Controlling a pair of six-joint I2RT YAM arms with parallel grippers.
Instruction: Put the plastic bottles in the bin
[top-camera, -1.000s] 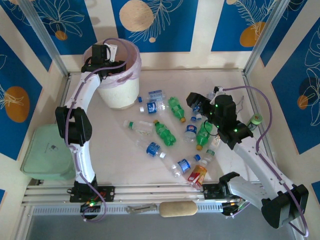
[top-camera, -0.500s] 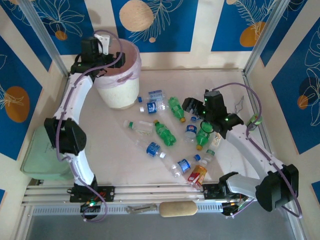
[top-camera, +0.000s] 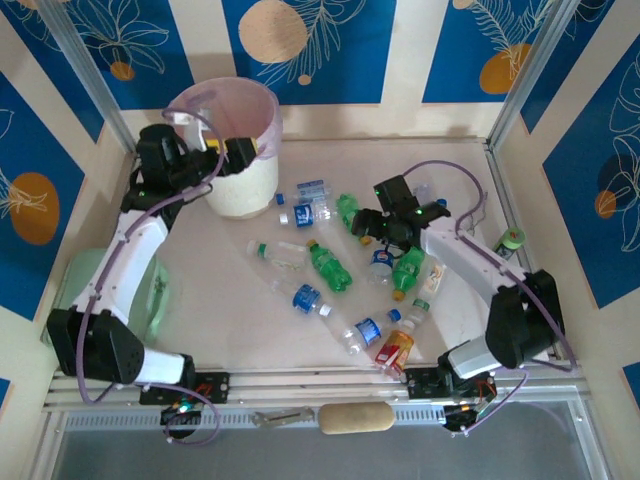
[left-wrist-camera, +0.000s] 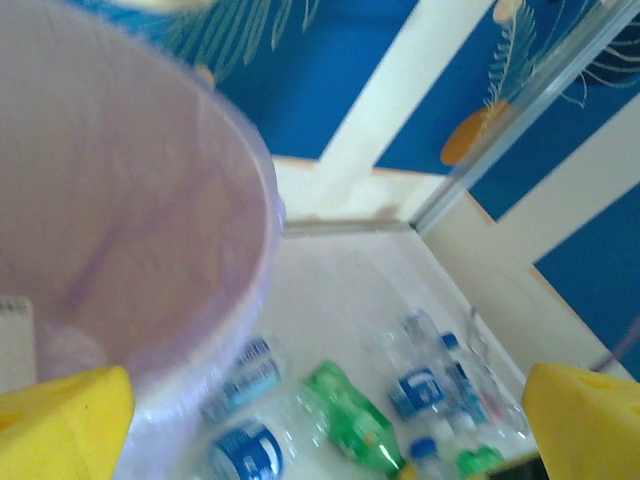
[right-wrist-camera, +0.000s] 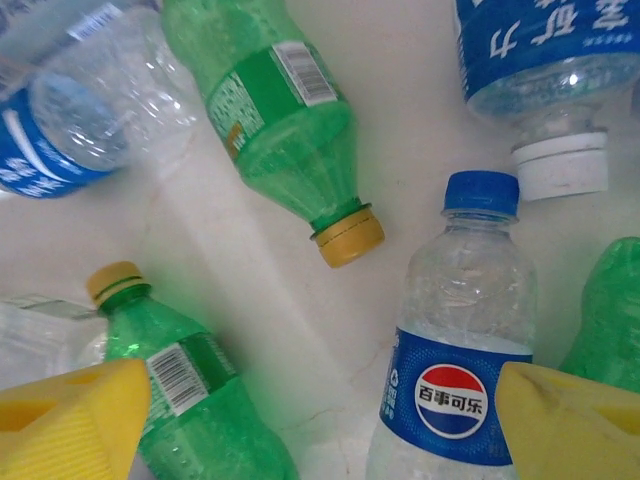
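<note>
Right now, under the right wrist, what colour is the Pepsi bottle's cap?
Blue; the cap shows best in the right wrist view.

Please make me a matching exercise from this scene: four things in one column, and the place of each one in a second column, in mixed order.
Things:
1. bin
2. tan roll
3. green tray
4. red-labelled bottle

Places:
A. near edge, centre
B. far left
C. near left edge
D. near right of centre, among other bottles

Pairs: 1-B, 2-A, 3-C, 4-D

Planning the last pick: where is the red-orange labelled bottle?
Top external view: the red-orange labelled bottle lies near the table's front edge, right of centre, beside a blue-labelled bottle and close to the right arm's base.
</note>
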